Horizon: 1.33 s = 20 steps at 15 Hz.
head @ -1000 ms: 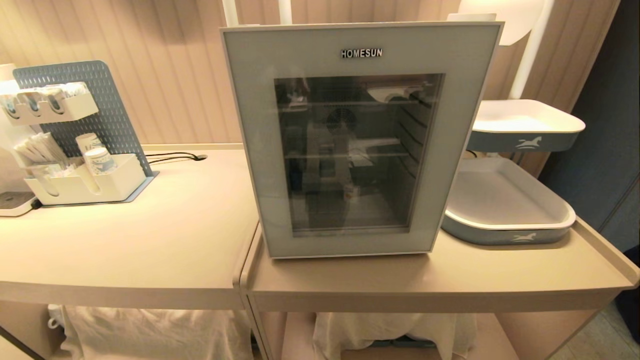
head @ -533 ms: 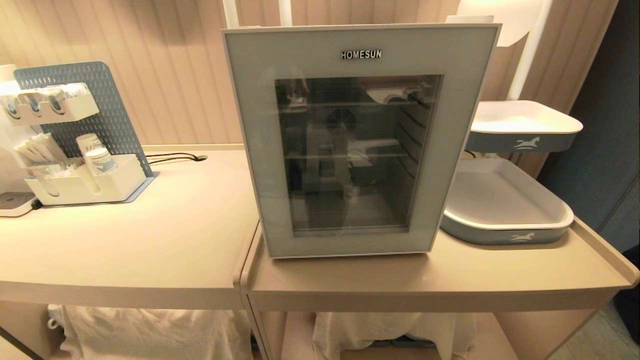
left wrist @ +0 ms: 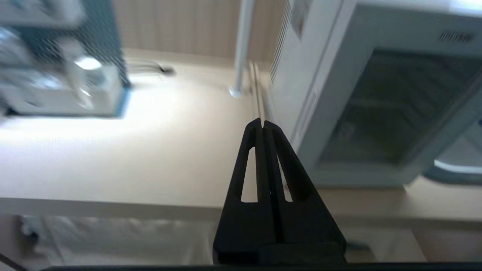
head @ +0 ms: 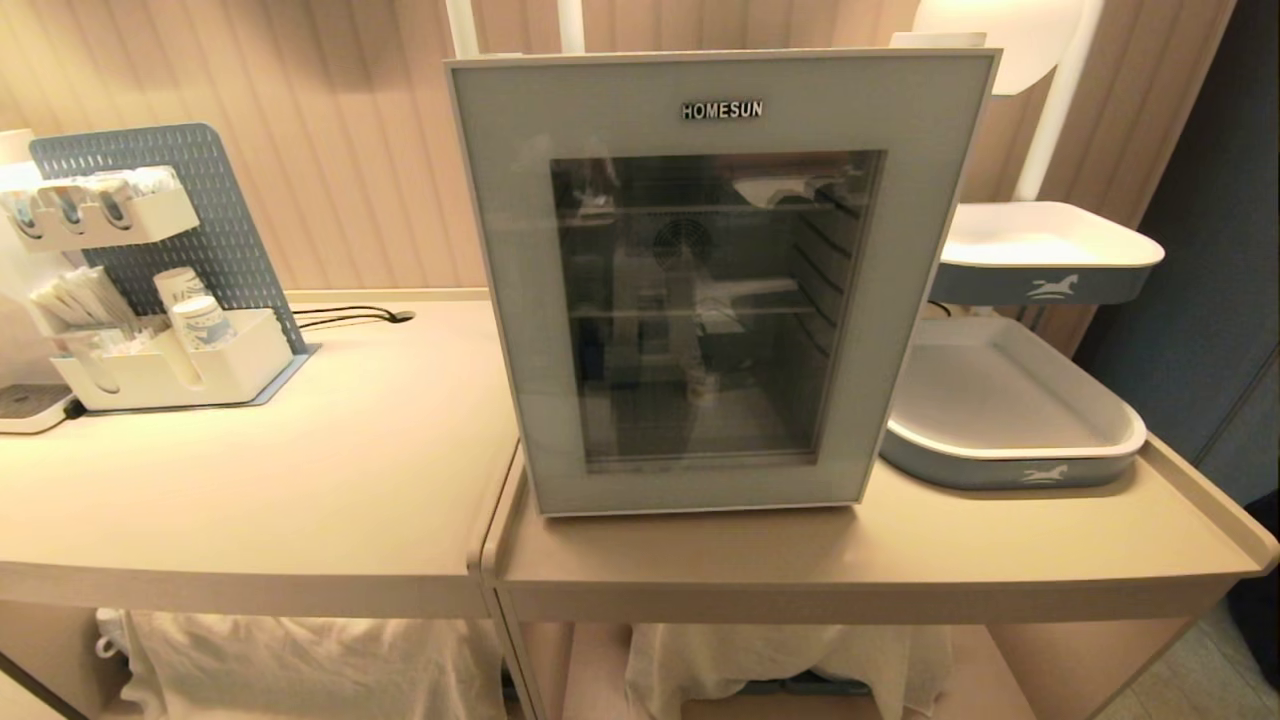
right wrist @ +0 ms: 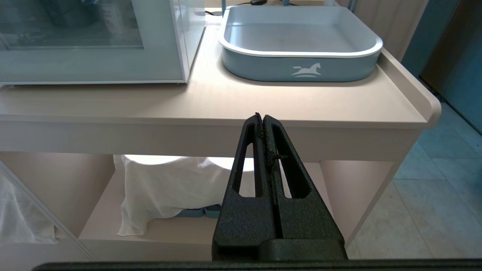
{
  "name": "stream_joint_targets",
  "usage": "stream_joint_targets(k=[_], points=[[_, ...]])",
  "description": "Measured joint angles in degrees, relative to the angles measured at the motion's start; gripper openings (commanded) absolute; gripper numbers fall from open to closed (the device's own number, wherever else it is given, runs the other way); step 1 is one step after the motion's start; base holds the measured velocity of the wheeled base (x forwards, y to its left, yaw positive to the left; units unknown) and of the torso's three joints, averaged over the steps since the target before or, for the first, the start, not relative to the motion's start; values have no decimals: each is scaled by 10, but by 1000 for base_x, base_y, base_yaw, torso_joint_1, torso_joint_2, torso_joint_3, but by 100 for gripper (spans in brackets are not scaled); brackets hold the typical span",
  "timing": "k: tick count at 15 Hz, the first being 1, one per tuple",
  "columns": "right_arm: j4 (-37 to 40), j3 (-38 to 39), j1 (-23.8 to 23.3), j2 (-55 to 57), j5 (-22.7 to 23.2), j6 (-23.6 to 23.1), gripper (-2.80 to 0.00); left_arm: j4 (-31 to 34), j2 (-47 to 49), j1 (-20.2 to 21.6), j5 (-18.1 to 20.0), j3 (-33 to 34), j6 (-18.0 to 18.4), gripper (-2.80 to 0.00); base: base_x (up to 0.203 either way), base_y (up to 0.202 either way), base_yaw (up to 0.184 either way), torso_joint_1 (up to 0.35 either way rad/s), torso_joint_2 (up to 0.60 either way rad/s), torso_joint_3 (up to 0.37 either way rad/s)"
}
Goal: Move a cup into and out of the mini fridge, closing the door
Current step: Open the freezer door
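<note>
The mini fridge [head: 505, 300] stands on the right-hand table, its door [head: 900, 250] shut flat, a pale grey-blue frame around dark glass. A small pale shape [head: 704, 384] shows dimly behind the glass on the fridge floor; I cannot tell whether it is the cup. My left gripper [left wrist: 262, 122] is shut and empty, in the air before the tables, pointing towards the fridge's left front corner [left wrist: 301, 113]. My right gripper [right wrist: 262, 116] is shut and empty, low in front of the table edge, to the right of the fridge [right wrist: 94, 64]. Neither arm shows in the head view.
A pegboard organiser with paper cups [head: 160, 365] and a water dispenser [head: 20, 400] stand at the far left. Two blue-and-white trays [head: 1010, 470] [head: 1050, 285] sit right of the fridge. A cable [head: 350, 312] lies at the back. White cloth [head: 300, 660] hangs under the tables.
The head picture has shifted a trifle as a whole. Nothing on the tables has moved and the door stays shut.
</note>
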State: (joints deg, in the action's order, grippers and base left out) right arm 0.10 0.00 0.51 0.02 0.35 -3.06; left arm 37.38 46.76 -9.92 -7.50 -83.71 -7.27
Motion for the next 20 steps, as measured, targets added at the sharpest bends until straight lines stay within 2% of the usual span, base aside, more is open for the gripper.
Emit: stream_joint_targets(k=[1,2,3,5,7,8,9,10,11,12,16,18,20], points=[[0,0,0,0,0,-1,-280,-6,60,-4,24,-4,-10,-280,0,0,0,0,0,0],[0,0,0,0,1,-1,-280,-25,114,2,68,-1,-11,-280,0,0,0,0,0,0],[0,0,0,0,1,-1,-280,-49,158,18,133,12,-4,-280,0,0,0,0,0,0],[0,0,0,0,0,-1,-280,-127,223,69,307,78,35,-280,0,0,0,0,0,0],[0,0,0,0,0,-1,-280,-234,280,132,485,159,80,-280,0,0,0,0,0,0],[0,0,0,0,0,-1,-280,-298,309,158,572,193,98,0,0,0,0,0,0,0],[0,0,0,0,0,-1,-280,-357,338,177,645,218,118,0,0,0,0,0,0,0],[0,0,0,0,0,-1,-280,-405,364,187,691,230,132,0,0,0,0,0,0,0],[0,0,0,0,0,-1,-280,-447,391,193,723,239,142,0,0,0,0,0,0,0],[0,0,0,0,0,0,-280,-479,417,195,733,242,146,0,0,0,0,0,0,0],[0,0,0,0,-1,2,-280,-599,510,164,736,234,147,0,0,0,0,0,0,0],[1,0,0,0,-2,4,-280,-657,544,142,734,227,132,0,0,0,0,0,0,0],[1,0,0,0,-3,4,-280,-670,573,121,734,213,112,0,0,0,0,0,0,0]])
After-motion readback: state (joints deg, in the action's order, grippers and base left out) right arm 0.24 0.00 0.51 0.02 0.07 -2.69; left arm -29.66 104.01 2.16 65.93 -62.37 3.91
